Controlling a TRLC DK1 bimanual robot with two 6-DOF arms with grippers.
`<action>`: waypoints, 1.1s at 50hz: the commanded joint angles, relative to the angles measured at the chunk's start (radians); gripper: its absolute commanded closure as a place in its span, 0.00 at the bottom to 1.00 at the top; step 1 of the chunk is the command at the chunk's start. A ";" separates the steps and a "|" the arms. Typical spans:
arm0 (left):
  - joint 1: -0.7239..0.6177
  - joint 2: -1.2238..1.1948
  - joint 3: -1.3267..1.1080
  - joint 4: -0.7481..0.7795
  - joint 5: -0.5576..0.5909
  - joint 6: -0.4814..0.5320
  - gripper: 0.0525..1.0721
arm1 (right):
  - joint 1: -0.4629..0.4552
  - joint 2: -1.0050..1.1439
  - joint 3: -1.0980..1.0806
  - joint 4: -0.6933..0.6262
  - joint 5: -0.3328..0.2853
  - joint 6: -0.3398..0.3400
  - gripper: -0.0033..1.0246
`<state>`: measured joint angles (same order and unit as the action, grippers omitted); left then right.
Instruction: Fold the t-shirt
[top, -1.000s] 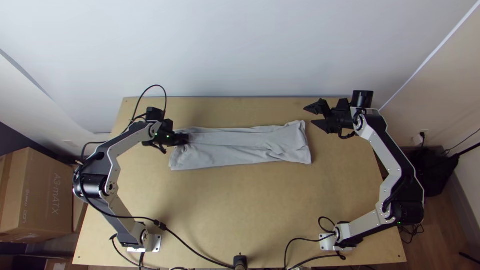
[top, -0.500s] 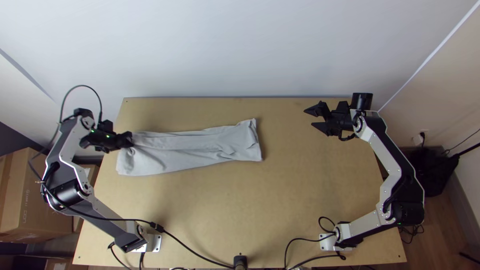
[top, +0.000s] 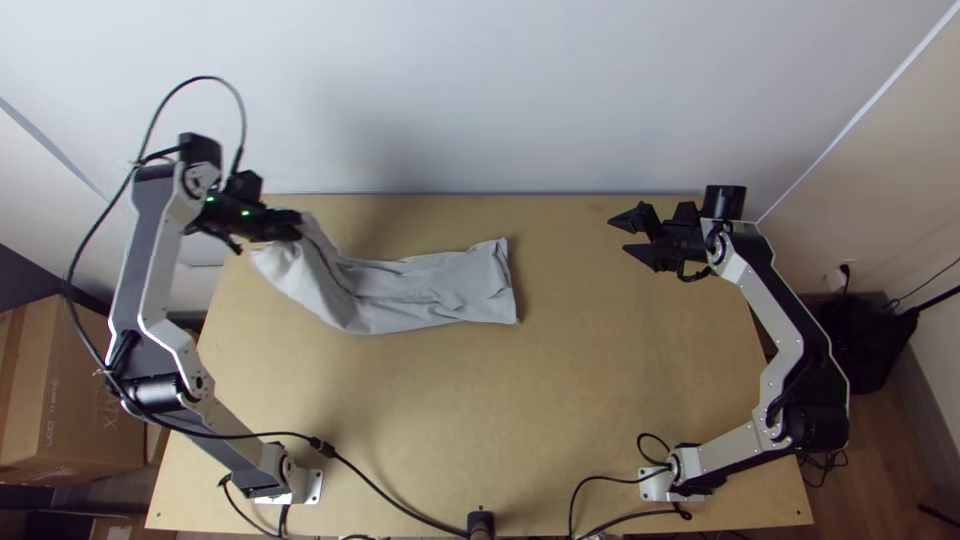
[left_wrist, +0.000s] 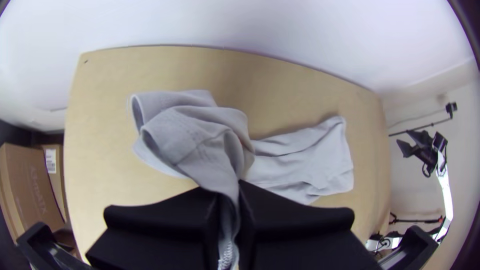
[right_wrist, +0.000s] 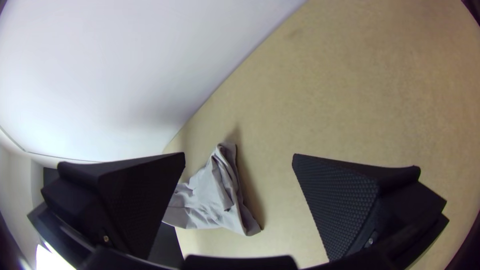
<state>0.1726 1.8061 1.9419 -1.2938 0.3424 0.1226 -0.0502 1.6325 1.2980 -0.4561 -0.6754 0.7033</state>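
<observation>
Because the left black two-fingered gripper (top: 296, 224) pinches one end of the long, narrow grey t-shirt (top: 430, 292), this end is raised, probably for folding over the part lying beside the gripper. The right black gripper (top: 619, 233) is wide open, empty.

T-shirt (top: 430, 290) plain grey — table (top: 430, 400) light tan.

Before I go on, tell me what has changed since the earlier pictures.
The left gripper, still shut on the t-shirt, has dragged it leftward over the table, then lifted its left end and carried that toward the far edge. Nothing was visibly let go. The right gripper stayed open and in place.
</observation>
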 joint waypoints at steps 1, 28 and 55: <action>-0.111 0.009 0.074 -0.021 -0.020 -0.081 0.97 | -0.016 -0.046 -0.020 0.005 -0.015 0.019 0.04; -0.532 0.206 0.278 0.036 -0.152 -0.330 0.97 | -0.068 -0.108 -0.086 0.005 -0.026 0.012 0.04; -0.731 0.363 0.298 0.189 -0.200 -0.479 0.45 | -0.080 -0.135 -0.160 0.008 -0.024 -0.014 0.04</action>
<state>-0.5358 2.1475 2.1902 -1.1530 0.1406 -0.2943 -0.1257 1.5311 1.1713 -0.4541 -0.6907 0.6991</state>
